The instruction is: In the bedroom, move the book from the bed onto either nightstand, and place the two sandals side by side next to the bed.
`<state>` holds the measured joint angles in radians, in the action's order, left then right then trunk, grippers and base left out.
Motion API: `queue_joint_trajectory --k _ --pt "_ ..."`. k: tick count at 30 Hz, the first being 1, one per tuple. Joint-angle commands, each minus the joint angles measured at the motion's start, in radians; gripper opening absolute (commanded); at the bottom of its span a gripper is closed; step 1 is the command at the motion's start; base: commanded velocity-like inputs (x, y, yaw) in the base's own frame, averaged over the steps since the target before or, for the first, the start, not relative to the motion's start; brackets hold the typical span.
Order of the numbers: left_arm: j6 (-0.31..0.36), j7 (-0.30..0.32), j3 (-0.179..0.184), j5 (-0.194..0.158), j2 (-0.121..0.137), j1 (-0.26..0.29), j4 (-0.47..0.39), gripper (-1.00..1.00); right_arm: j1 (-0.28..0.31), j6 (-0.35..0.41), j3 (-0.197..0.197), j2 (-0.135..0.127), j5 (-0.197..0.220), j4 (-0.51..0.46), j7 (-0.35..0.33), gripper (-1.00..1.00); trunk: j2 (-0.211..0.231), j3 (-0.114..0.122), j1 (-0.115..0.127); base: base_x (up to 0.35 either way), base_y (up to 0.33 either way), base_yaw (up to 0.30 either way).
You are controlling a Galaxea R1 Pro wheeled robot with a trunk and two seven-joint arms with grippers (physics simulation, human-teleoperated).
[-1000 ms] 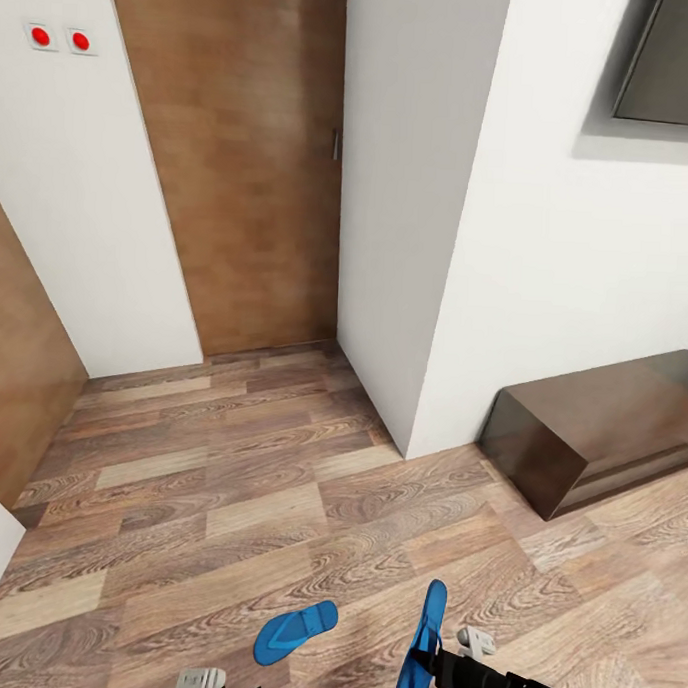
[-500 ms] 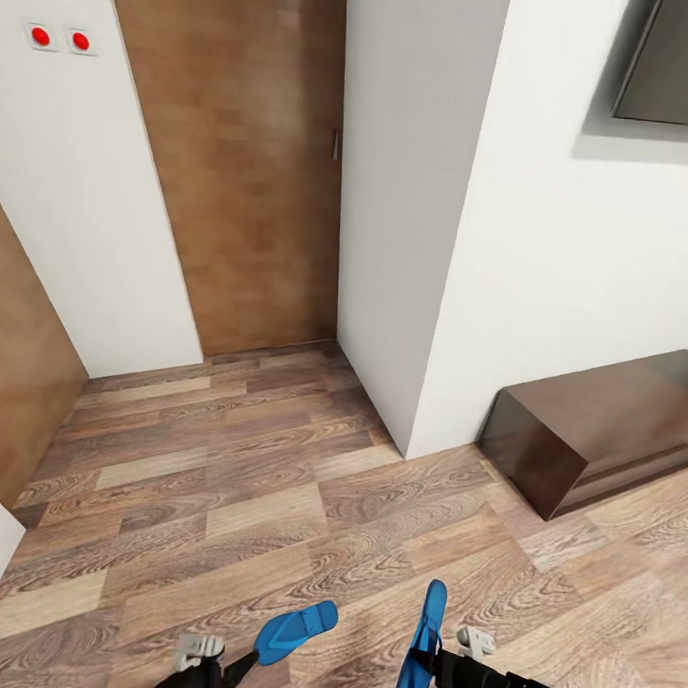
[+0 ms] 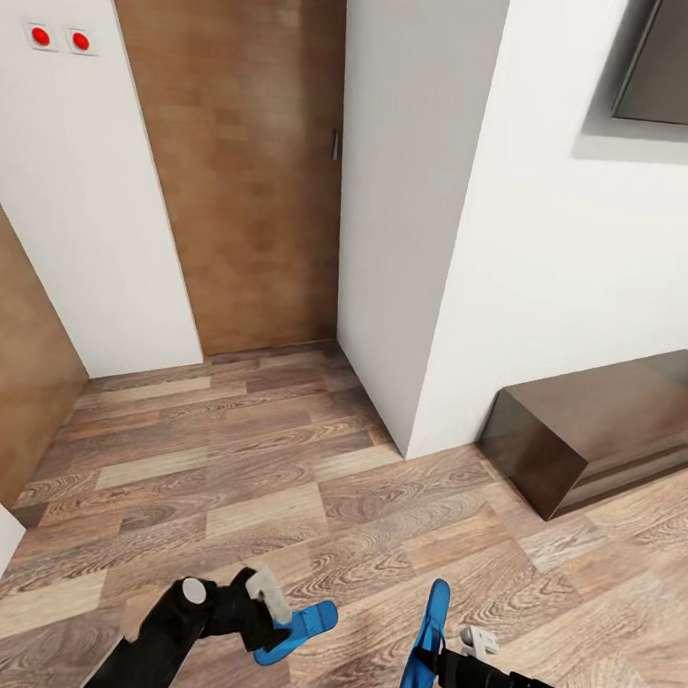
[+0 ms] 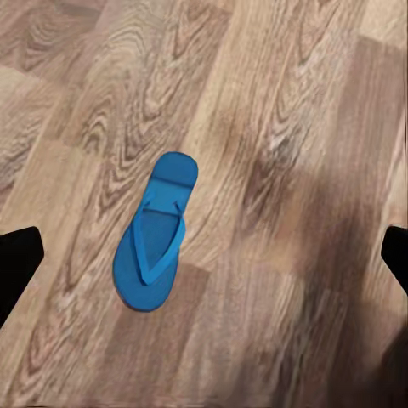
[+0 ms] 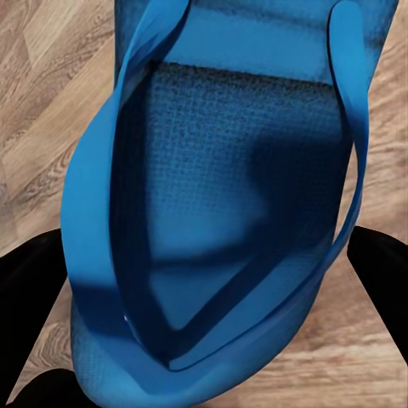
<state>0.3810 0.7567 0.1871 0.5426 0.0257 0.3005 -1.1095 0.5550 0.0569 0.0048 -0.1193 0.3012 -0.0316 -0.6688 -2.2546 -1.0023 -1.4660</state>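
A blue sandal [image 3: 297, 626] is seen lying flat on the wood-plank floor [image 3: 258, 480], straps up. In the left wrist view this sandal [image 4: 155, 233] lies alone on the planks, and the two dark fingertips [image 4: 15, 263] of the left gripper are seen far apart at the two edges of the picture, so the jaws are spread wide and nothing is held between them. In the head view the left gripper [image 3: 268, 611] is placed over the end of this sandal; whether it is touching the sandal cannot be told.

A second sandal [image 3: 426, 638] is seen to the right of the flat sandal, a little apart from it, standing on its edge and off the floor. It is gripped by the right gripper [image 3: 438, 656], whose jaws are closed on it. In the right wrist view the sole and straps of this sandal [image 5: 229, 195] are seen very close, with the dark fingers [image 5: 382, 272] at both sides of it.

Beyond the flat sandal a white wall corner [image 3: 419, 237] is seen, and a wooden door [image 3: 241, 169] to its left. A low dark brown cabinet [image 3: 596, 425] is placed against the wall, far to the right of the flat sandal, under a dark screen [image 3: 677, 63]. Two red round switches [image 3: 59, 38] are seen on the wall left of the door
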Motion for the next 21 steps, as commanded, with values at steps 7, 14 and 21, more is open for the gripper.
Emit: queue_joint_trajectory --k 7,14,21 --pt "0.005 0.011 0.072 0.055 0.003 0.003 0.013 1.00 0.000 0.006 0.000 -0.002 0.008 -0.001 -0.004 -1.00 0.000 -0.001 0.000 0.000 0.000 0.000" --pt "0.005 0.023 0.070 0.031 0.003 0.004 0.005 1.00 0.000 0.006 -0.001 -0.004 0.010 -0.001 -0.009 -1.00 0.000 -0.001 0.000 0.000 0.000 0.000" --pt "0.006 0.031 0.069 0.013 0.002 0.005 0.003 1.00 0.000 -0.004 -0.007 -0.026 0.012 -0.013 -0.015 -1.00 0.000 -0.001 0.000 0.000 0.000 0.000"
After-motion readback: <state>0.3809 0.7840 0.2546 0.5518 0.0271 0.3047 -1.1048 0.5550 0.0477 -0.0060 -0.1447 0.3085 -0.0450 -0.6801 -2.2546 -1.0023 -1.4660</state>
